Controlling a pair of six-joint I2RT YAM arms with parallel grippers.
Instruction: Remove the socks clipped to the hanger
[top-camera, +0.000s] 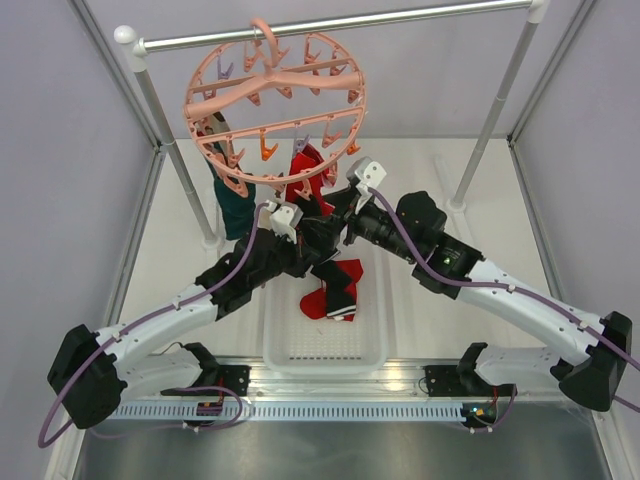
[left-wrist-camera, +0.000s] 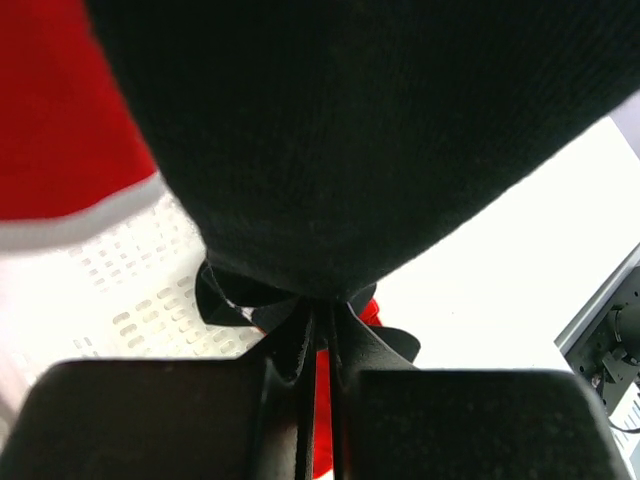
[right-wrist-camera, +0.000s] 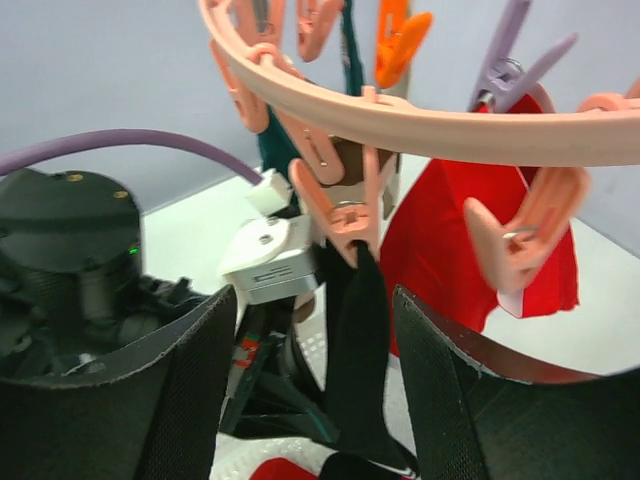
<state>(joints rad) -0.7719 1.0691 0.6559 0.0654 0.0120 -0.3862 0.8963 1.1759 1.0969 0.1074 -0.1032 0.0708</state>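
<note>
The salmon-pink hanger (top-camera: 275, 110) hangs by its hook from a metal rail. A dark teal sock (top-camera: 235, 205) and a red sock (top-camera: 310, 180) are clipped to it. A black sock (right-wrist-camera: 360, 340) hangs from a pink clip (right-wrist-camera: 350, 215) on the ring (right-wrist-camera: 400, 115), beside the clipped red sock (right-wrist-camera: 450, 230). My right gripper (right-wrist-camera: 312, 300) is open, one finger on each side of that black strip, just below the clip. My left gripper (left-wrist-camera: 320, 330) is shut on the black sock (left-wrist-camera: 350, 130) lower down, with fabric bunched between its jaws. The sock's striped end (top-camera: 340, 300) dangles over the basket.
A white perforated basket (top-camera: 325, 350) sits between the arm bases, with a loose red sock (top-camera: 322, 300) in it. Both arms (top-camera: 300, 240) cross close together under the ring. Rail posts (top-camera: 185, 180) stand left and right. Several empty clips dangle around the ring.
</note>
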